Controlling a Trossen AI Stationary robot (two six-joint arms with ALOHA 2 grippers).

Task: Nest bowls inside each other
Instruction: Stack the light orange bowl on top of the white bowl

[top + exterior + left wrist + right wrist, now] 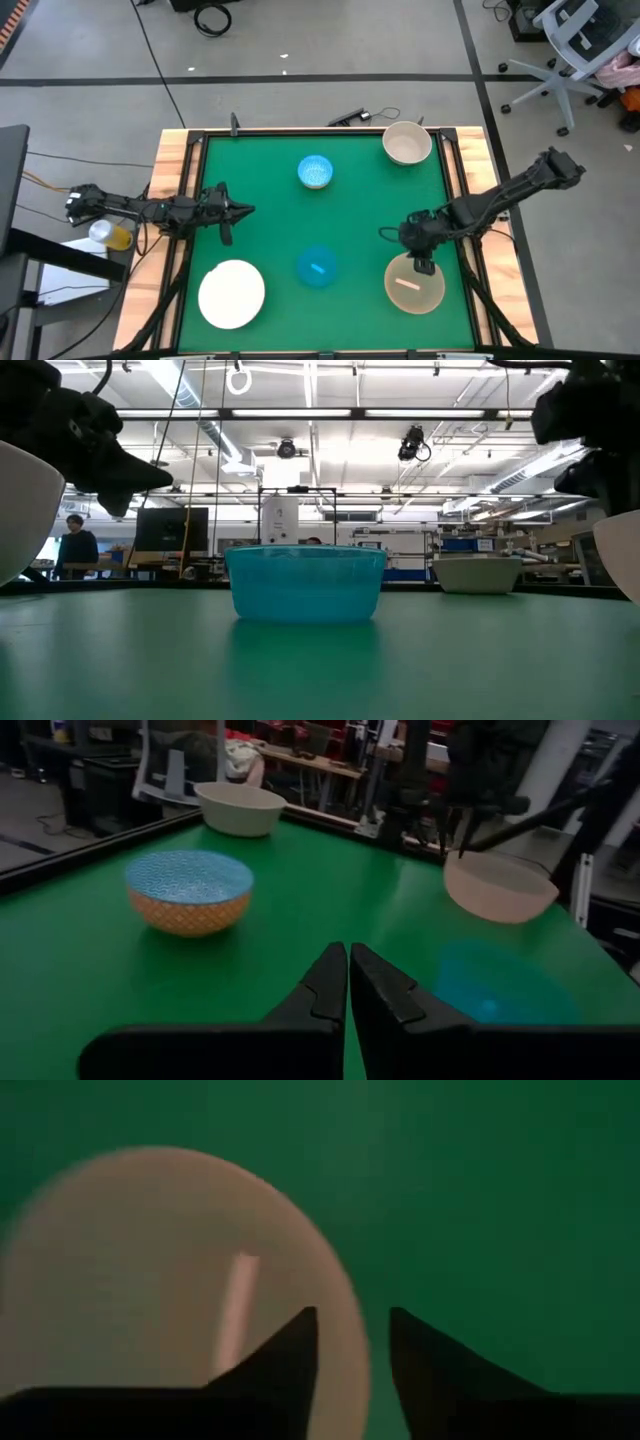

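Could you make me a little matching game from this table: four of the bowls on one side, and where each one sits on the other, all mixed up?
Seen from the camera above the table.

Things:
1. white bowl
2. tan bowl
3. cream bowl
4. speckled light-blue bowl

Places:
A. far right corner of the green mat
B. near left corner, on its own
C. far middle of the mat, apart from the others
D. near right, right under the right arm's jaws, which stand apart over its rim

Pairs: 1-B, 2-D, 3-A, 4-C
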